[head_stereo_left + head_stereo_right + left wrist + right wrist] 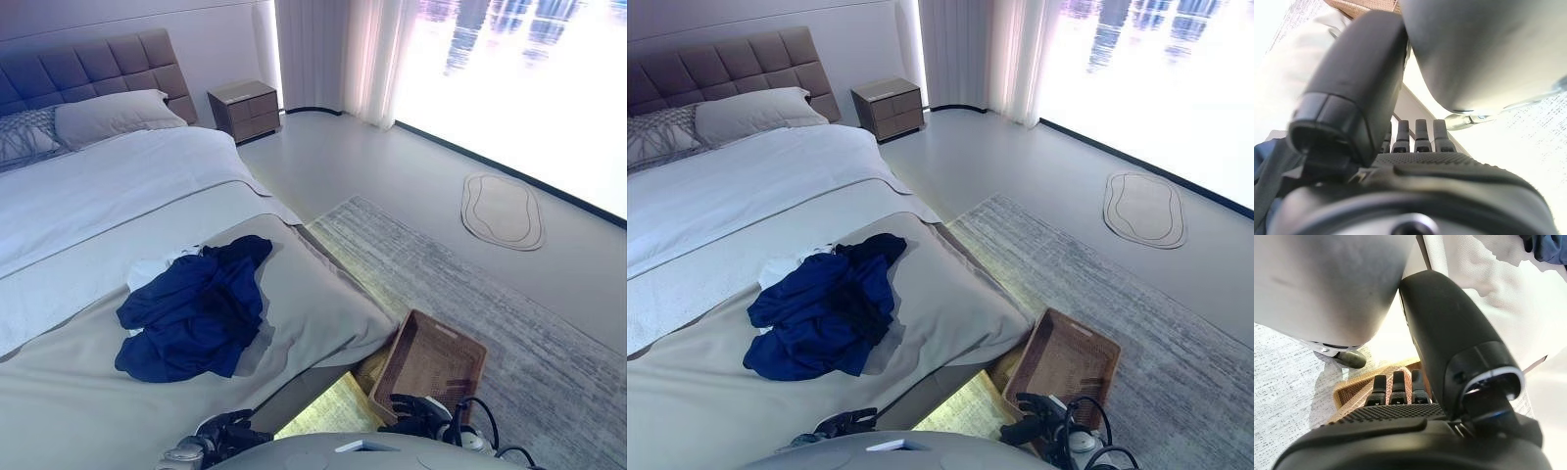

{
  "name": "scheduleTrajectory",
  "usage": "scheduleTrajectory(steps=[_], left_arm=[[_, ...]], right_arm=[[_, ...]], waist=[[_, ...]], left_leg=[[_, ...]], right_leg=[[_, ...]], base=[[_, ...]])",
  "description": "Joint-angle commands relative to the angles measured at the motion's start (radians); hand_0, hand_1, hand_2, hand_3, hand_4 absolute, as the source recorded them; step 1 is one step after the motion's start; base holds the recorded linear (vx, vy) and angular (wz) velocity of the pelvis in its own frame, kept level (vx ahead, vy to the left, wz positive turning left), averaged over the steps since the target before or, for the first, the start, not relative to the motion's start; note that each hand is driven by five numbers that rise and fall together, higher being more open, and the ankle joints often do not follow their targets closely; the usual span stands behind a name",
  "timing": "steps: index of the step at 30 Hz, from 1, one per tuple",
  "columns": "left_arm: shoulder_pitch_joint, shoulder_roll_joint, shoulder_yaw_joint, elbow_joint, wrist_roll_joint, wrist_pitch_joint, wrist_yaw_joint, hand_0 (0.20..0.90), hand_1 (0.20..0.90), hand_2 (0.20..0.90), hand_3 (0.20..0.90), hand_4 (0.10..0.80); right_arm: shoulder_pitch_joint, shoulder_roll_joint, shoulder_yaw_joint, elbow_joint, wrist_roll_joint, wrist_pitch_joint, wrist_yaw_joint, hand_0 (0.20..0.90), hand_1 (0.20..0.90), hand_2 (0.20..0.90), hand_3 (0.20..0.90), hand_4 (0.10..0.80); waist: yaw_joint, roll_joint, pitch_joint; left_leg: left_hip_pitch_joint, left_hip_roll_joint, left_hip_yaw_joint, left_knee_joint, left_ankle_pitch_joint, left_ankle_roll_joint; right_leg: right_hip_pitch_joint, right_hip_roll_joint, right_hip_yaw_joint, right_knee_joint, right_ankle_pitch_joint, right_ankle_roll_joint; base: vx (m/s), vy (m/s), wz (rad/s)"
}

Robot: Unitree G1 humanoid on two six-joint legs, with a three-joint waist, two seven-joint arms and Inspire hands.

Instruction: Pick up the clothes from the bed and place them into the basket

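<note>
A crumpled dark blue garment lies on the grey bedspread near the foot of the bed, with a bit of white cloth showing under its far edge. A brown woven basket leans on the rug against the bed's corner. My left hand hangs low at the bed's near edge, fingers straight and holding nothing. My right hand hangs low beside the basket's near rim, fingers also straight and empty. Both hands show relaxed fingers in their wrist views.
A grey rug covers the floor right of the bed. A small oval mat lies by the bright window. A nightstand stands by the headboard, with pillows at the bed's head.
</note>
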Motion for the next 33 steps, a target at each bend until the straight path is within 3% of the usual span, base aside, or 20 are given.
scheduleTrajectory(steps=[1, 12, 18, 21, 24, 28, 30, 33], left_arm=[[-0.079, 0.017, -0.010, 0.037, 0.012, -0.021, -0.009, 0.900, 0.900, 0.900, 0.900, 0.800], [-0.076, 0.012, -0.007, 0.044, 0.013, -0.002, -0.014, 0.900, 0.900, 0.900, 0.900, 0.800], [-0.071, 0.007, -0.001, 0.049, 0.007, -0.002, -0.006, 0.900, 0.900, 0.900, 0.900, 0.800], [-0.066, 0.005, 0.000, 0.046, -0.001, 0.007, -0.008, 0.900, 0.900, 0.900, 0.900, 0.800], [-0.051, 0.002, 0.004, 0.052, -0.012, 0.003, -0.011, 0.900, 0.900, 0.900, 0.900, 0.800], [-0.040, 0.001, 0.006, 0.065, -0.008, -0.006, -0.011, 0.900, 0.900, 0.900, 0.900, 0.800], [-0.028, -0.001, 0.004, 0.067, 0.001, -0.019, -0.009, 0.900, 0.900, 0.900, 0.900, 0.800], [-0.006, -0.006, -0.015, 0.052, 0.000, -0.029, 0.006, 0.900, 0.900, 0.900, 0.900, 0.800]], right_arm=[[-0.074, 0.006, 0.020, 0.032, -0.035, -0.014, 0.011, 0.900, 0.900, 0.900, 0.900, 0.800], [-0.069, 0.012, 0.015, 0.034, -0.006, 0.006, 0.009, 0.900, 0.900, 0.900, 0.900, 0.800], [-0.058, 0.029, -0.072, 0.056, 0.248, 0.076, 0.039, 0.900, 0.900, 0.900, 0.900, 0.800], [-0.049, 0.036, -0.133, 0.058, 0.451, 0.041, 0.031, 0.900, 0.900, 0.900, 0.900, 0.800], [-0.052, 0.052, -0.271, 0.044, 0.713, 0.146, -0.045, 0.900, 0.900, 0.900, 0.900, 0.800], [-0.064, 0.065, -0.343, 0.024, 0.946, 0.237, 0.028, 0.900, 0.900, 0.900, 0.900, 0.800], [-0.075, 0.081, -0.339, -0.045, 1.020, 0.209, 0.080, 0.900, 0.900, 0.900, 0.900, 0.800], [-0.086, 0.093, -0.273, -0.204, 0.955, 0.093, 0.069, 0.900, 0.900, 0.900, 0.900, 0.800]], waist=[[-0.003, -0.023, 0.059], [-0.003, -0.026, 0.058], [-0.009, -0.019, 0.058], [-0.013, -0.013, 0.058], [-0.017, -0.003, 0.056], [-0.009, -0.002, 0.056], [0.002, -0.005, 0.057], [0.015, -0.009, 0.060]], left_leg=[[0.057, -0.114, 0.001, 0.011, -0.122, 0.069], [0.056, -0.113, 0.001, 0.009, -0.121, 0.068], [0.059, -0.111, 0.006, 0.008, -0.120, 0.069], [0.062, -0.112, 0.006, 0.009, -0.119, 0.070], [0.069, -0.113, 0.005, 0.008, -0.123, 0.074], [0.075, -0.115, -0.002, 0.008, -0.127, 0.076], [0.077, -0.116, -0.010, 0.010, -0.128, 0.077], [0.074, -0.119, -0.024, 0.011, -0.129, 0.081]], right_leg=[[0.070, 0.017, -0.021, 0.041, -0.101, -0.016], [0.071, 0.018, -0.021, 0.040, -0.099, -0.015], [0.070, 0.019, -0.021, 0.049, -0.104, -0.017], [0.070, 0.019, -0.020, 0.060, -0.109, -0.019], [0.074, 0.018, -0.016, 0.071, -0.117, -0.018], [0.080, 0.015, -0.018, 0.076, -0.123, -0.018], [0.084, 0.012, -0.023, 0.080, -0.124, -0.019], [0.084, 0.004, -0.034, 0.088, -0.127, -0.020]], base=[[0.000, 0.000, 0.00], [0.000, 0.000, 0.00], [0.000, 0.000, 0.00], [0.039, 0.046, -0.01], [0.054, 0.053, -0.01], [0.040, 0.030, 0.02], [0.043, 0.027, 0.02], [0.018, 0.034, 0.09]])
